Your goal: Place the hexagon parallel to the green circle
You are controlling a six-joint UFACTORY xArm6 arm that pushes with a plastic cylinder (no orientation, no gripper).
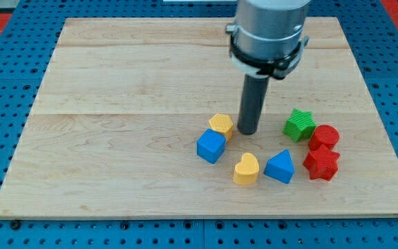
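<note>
Yellow hexagon point(221, 124) just left of my tip point(247, 132), perhaps touching; no grasping end effector, nothing held.

The light on my wooden board point(116, 104) is bright and even, seemingly from overhead, with no harsh glare on the pale grain. Shadows are short and soft: a faint one sits beside my tip point(247, 133), and small dark edges hug the undersides of the blocks. Colours read saturated. The picture is slightly soft overall, and the board's edges look straight, hardly distorted.
</note>
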